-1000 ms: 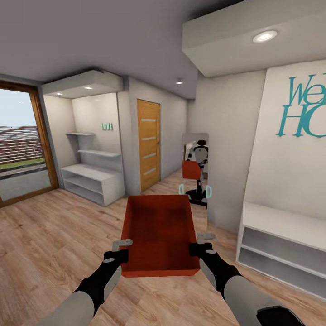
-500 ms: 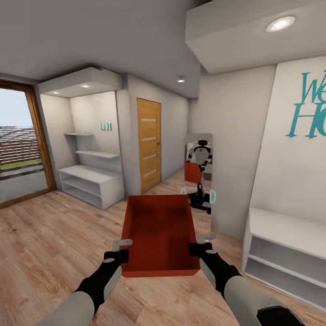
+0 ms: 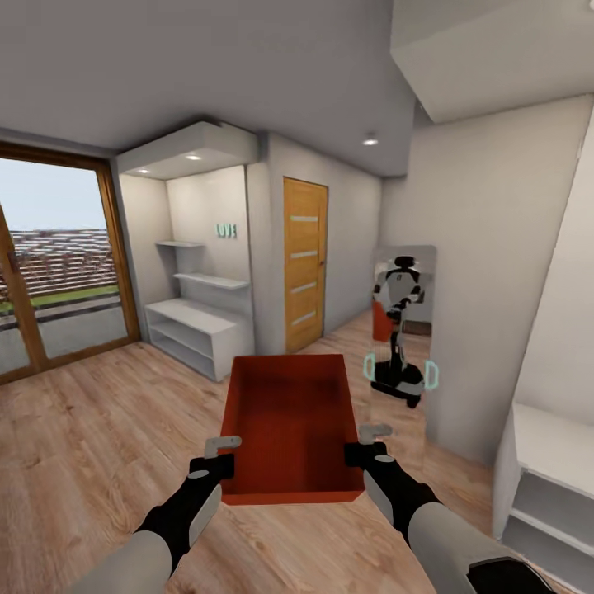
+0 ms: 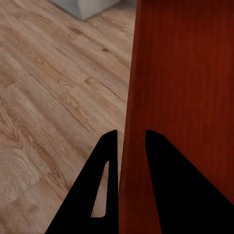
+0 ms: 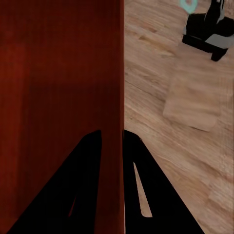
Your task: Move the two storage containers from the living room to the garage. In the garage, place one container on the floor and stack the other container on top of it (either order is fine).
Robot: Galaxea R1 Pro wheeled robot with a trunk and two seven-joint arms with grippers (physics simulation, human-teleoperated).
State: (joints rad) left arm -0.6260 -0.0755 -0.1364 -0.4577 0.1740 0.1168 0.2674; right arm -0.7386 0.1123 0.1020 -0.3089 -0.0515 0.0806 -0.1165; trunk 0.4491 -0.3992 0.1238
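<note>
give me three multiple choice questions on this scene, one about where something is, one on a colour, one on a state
1. Where does the mirror stand?
A. against the wall to the robot's right front
B. beside the glass door
C. inside the shelf alcove

2. What colour is the storage container?
A. white
B. orange-red
C. teal

3. How is the container held?
A. left pincer alone
B. resting on the floor
C. both pincers, one on each side wall

Answers:
1. A, the mirror leans at the wall right of the wooden door.
2. B, the storage container is orange-red.
3. C, the left pincer and right pincer each straddle a side wall, above the wood-plank floor.
</note>
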